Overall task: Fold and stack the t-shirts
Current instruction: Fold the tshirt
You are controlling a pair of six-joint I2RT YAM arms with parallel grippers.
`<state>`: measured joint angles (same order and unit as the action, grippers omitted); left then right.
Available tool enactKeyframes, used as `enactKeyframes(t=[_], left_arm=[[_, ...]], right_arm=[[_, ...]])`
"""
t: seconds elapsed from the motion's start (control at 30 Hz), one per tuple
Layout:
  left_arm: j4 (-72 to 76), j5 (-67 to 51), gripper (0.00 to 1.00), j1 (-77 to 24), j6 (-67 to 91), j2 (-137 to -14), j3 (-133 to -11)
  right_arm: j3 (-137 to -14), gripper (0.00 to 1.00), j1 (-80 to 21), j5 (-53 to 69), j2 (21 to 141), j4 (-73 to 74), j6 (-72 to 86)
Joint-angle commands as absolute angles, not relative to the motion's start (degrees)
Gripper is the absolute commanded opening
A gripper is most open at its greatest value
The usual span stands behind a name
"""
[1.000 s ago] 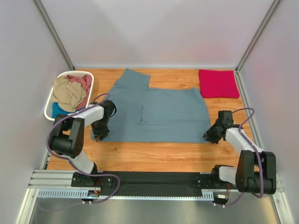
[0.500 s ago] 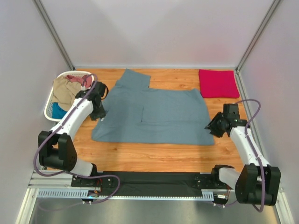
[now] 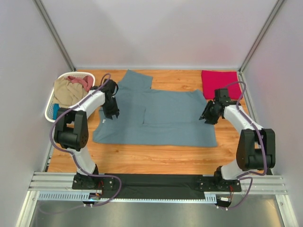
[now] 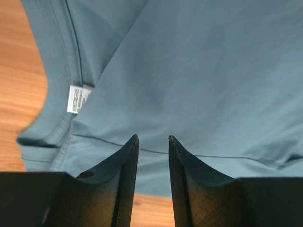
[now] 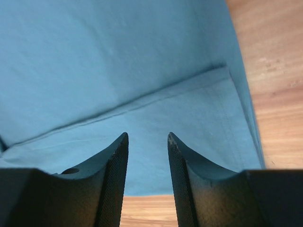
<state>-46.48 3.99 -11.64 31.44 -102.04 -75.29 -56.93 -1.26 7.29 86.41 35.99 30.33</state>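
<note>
A large slate grey-blue t-shirt (image 3: 161,116) lies spread on the wooden table, partly folded, one sleeve pointing to the back. My left gripper (image 3: 112,112) is open and empty over its left edge; the left wrist view shows the shirt (image 4: 199,71) with its collar and a white label (image 4: 78,98). My right gripper (image 3: 204,116) is open and empty over the shirt's right edge; the right wrist view shows a folded hem (image 5: 156,94). A folded crimson-pink t-shirt (image 3: 220,84) lies at the back right.
A white slatted laundry basket (image 3: 51,108) at the left holds a tan shirt (image 3: 68,94), a dusty-pink one (image 3: 84,81) and a bright-blue one (image 3: 56,111). White walls close in the table on three sides.
Both grippers have moved from the shirt's near corners towards the back, onto its left and right edges. The shirt's near edge now lies flat.
</note>
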Motion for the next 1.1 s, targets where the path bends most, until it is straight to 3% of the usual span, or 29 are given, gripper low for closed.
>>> enactKeyframes(t=[0.0,0.3,0.5,0.83,1.07], left_arm=[[-46.7,3.3,0.39,-11.6,33.1,-102.3,-72.5],[-51.5,11.8,0.34,-11.5,37.7,-108.4,-69.0],[-52.8,14.6,0.35,-11.4,39.5,-103.5,-64.0],[-53.3,14.4,0.34,-11.4,39.8,-99.0,-58.6],[-57.3,17.3,0.35,-11.4,39.3,-94.0,-62.7]], right_arm=[[-53.2,0.4,-1.8,1.3,85.3,39.3,30.9],[-43.5,0.4,-1.9,-1.8,83.4,34.5,33.7],[-39.6,0.39,-1.8,-6.5,82.1,38.5,36.5],[-32.8,0.39,-1.9,-4.3,75.1,39.5,41.2],[-31.6,0.4,-1.9,-4.3,66.2,44.1,44.0]])
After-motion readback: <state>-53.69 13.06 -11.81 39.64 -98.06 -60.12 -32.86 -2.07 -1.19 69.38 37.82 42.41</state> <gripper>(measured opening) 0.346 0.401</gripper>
